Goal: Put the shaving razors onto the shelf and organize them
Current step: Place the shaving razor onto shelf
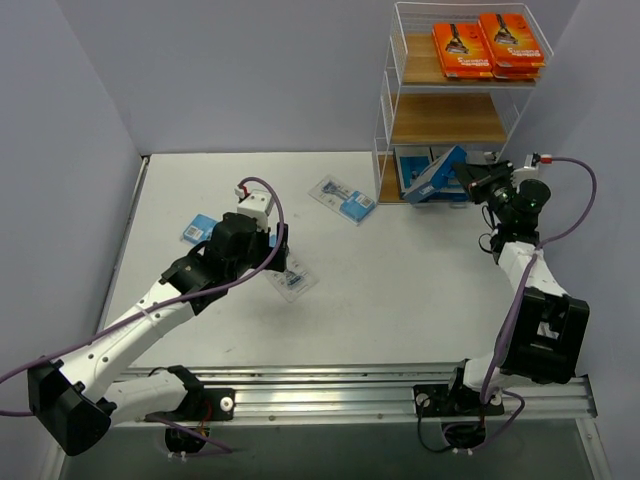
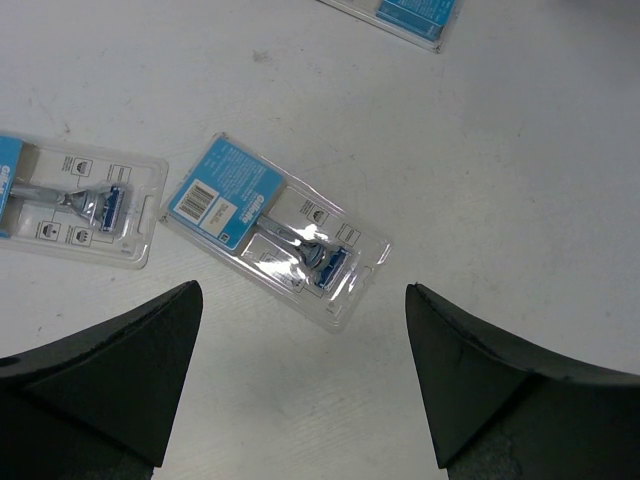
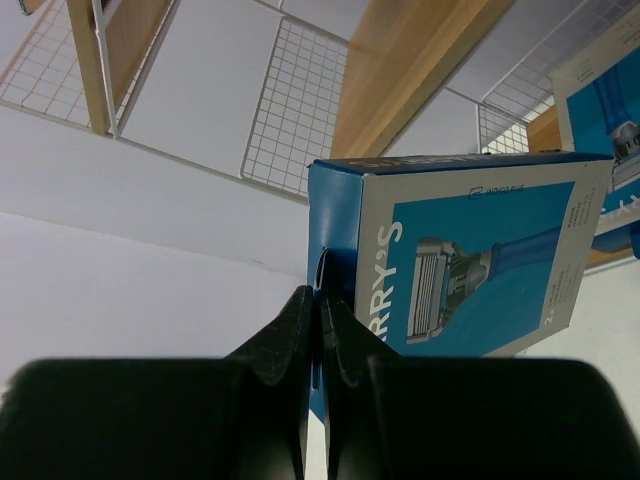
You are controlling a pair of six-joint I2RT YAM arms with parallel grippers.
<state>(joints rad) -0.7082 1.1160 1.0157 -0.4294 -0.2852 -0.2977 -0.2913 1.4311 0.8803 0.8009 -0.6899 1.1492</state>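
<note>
Well left of the shelf [image 1: 450, 118], the left claw [image 2: 300, 295] hangs released over a clear blister pack [image 2: 275, 230] flat on the bench [image 1: 400, 290]. It is likely light, slick plastic, best pinched across its card end. At the shelf's bottom tier, the right claw [image 3: 320, 300] grips a blue razor box [image 3: 470, 270], stiff and light, by its edge.

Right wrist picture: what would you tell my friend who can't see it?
The right gripper pinches the edge of a blue razor box with a razor head pictured on it. Behind it rises the white wire shelf with wooden tiers, and a second blue box shows at the right edge.
</note>
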